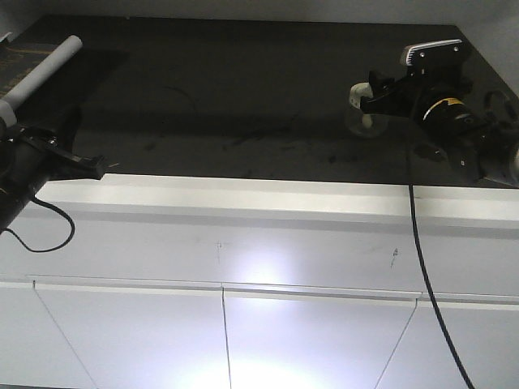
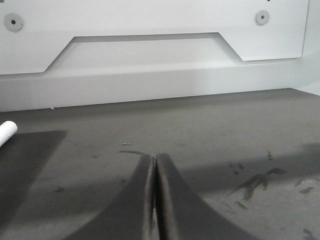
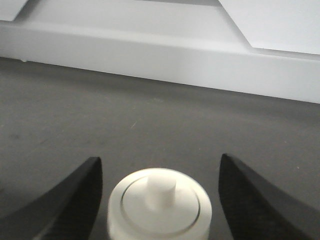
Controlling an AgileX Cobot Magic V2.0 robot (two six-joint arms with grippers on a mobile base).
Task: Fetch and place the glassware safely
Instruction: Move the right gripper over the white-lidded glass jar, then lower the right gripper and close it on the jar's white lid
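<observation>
Straddling the glass jar [image 3: 160, 205], the right gripper [image 3: 160, 158] holds its fingers wide apart, one just beside the lid at 9 o'clock and one at 3 o'clock. In the front view the jar stands on the dark counter [image 1: 243, 97] toward 2 o'clock. The left gripper [image 2: 154, 159] has its fingers pressed together, holding nothing.

So there's a dark matte countertop [image 1: 243, 105], kinda scuffed and smudgy. Below its white front edge [image 1: 243, 194] are plain white cabinet doors [image 1: 308, 340] with a bright glare spot [image 1: 263, 267]. Behind the countertop is a white back panel [image 2: 150, 65] with a recessed cutout and two round fasteners [image 2: 13, 21].
</observation>
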